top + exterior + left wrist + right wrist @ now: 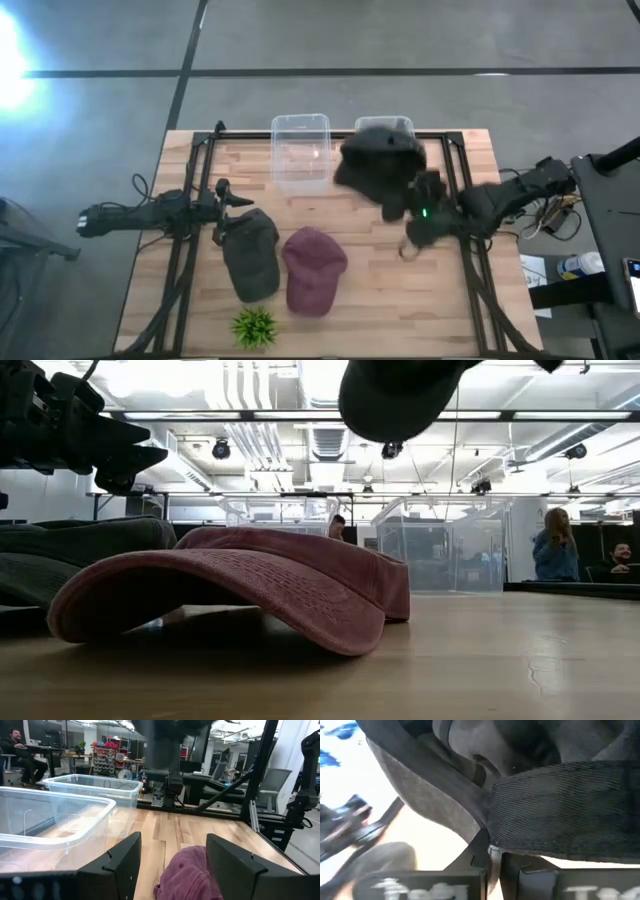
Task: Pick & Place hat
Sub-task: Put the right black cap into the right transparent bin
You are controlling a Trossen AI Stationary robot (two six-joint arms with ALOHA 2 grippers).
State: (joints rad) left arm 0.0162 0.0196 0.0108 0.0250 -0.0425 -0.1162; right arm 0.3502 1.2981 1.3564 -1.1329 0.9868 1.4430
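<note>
A black hat hangs in the air over the right clear bin, held by my right gripper, which is shut on it. In the low view the black hat floats high above the table. A maroon cap and a dark grey cap rest brim down on the table near its front. My left gripper is open and hovers by the grey cap's far end, touching nothing; the maroon cap shows beyond its fingers. My right gripper pinches the black hat's lower edge between its two fingers, next to the ribbed back strap. The fingers come from the table's right and near side. The hat is lifted clear of the table and sits beyond the fingers, over the right bin.
A second clear bin stands left of the right one at the table's far side. A small green plant sits at the near edge. A dark metal frame runs along the table's sides. People show in the room behind.
</note>
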